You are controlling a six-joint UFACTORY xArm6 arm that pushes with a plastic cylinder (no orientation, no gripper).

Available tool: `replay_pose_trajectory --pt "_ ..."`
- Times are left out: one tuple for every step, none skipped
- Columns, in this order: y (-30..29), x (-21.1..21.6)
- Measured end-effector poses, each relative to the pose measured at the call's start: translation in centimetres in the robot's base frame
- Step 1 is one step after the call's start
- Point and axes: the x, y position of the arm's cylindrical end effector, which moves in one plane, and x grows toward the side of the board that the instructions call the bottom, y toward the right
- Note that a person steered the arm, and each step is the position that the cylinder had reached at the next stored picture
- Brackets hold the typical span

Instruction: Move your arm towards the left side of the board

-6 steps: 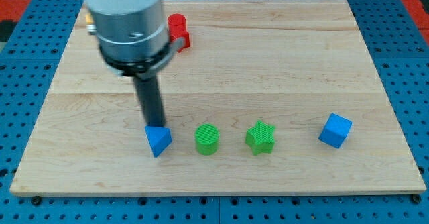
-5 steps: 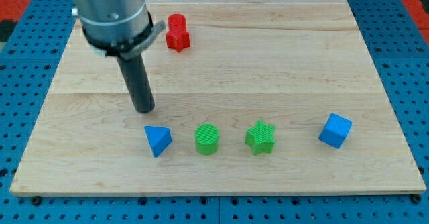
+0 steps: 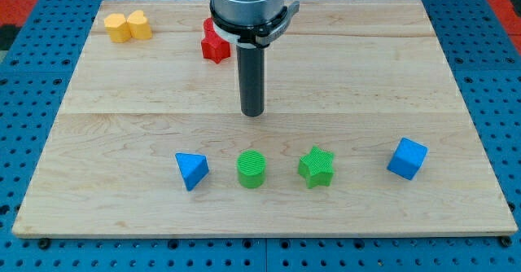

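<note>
The tool's tip (image 3: 253, 113), a bare rod end clamping nothing and touching no block, stands above the green cylinder (image 3: 251, 168) near mid-tabletop (image 3: 366, 76), so the leftward move looks largely undone.

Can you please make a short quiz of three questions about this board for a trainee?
1. True or false: my tip touches the green cylinder.
2. Which block is furthest toward the view's right? A) green star B) blue cube C) blue triangle
3. Fill in: the yellow blocks lie at the view's top ____.

Key: 1 false, it stands apart, above it; 2 B; 3 left.
</note>
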Motion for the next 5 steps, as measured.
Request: replay_pose_trajectory --pt "0.36 0.1" --pt "0.36 0.11" --pt "0.24 0.11" --pt "0.19 0.11" --pt "0.03 0.11"
